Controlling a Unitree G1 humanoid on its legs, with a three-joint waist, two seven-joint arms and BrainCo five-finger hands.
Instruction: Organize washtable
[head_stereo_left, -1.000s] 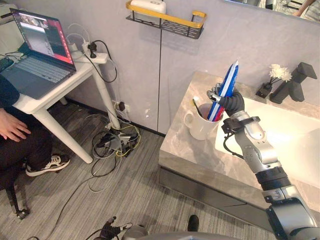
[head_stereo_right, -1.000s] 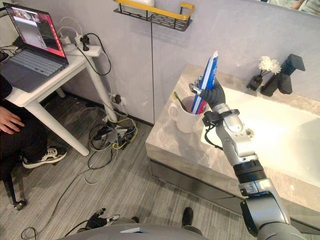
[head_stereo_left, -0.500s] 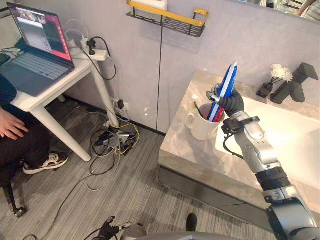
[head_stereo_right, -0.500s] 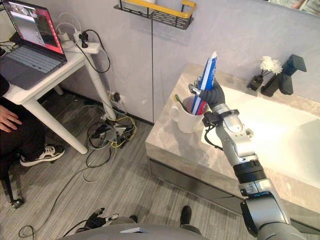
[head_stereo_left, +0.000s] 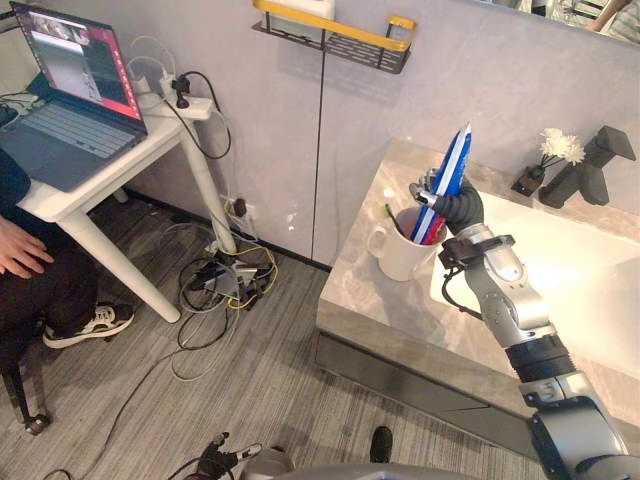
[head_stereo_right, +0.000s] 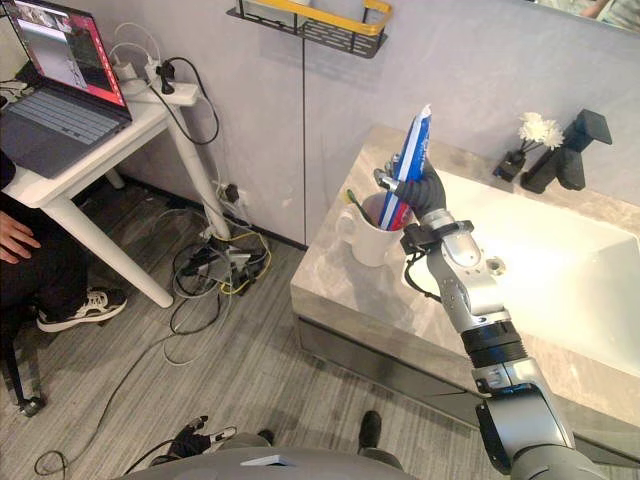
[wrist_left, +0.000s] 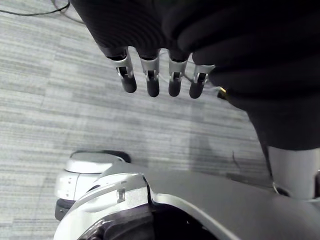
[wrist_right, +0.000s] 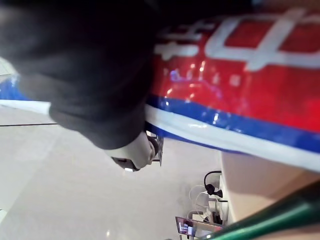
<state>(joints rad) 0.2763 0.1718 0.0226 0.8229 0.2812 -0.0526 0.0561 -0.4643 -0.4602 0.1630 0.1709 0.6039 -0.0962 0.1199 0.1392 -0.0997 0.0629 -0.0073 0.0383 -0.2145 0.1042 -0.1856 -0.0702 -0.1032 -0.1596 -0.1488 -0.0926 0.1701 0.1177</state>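
You've got the marble counter ahead on the right, with the white sink set into it. Off to the left stands a white desk carrying an open laptop, and a person's hand rests just beside it. A black wall shelf with a yellow rail hangs above the counter's left end.

Your right hand is over the counter's back left part, fingers clenched round the blue and red toothpaste tube. The tube stands nearly upright, leaning a little to the right, with its lower end down inside the white mug. A green toothbrush leans in the same mug.

Your left hand hangs over the grey floor, fingers straight and released.

A black tap and a small vase of white flowers sit at the back of the sink.
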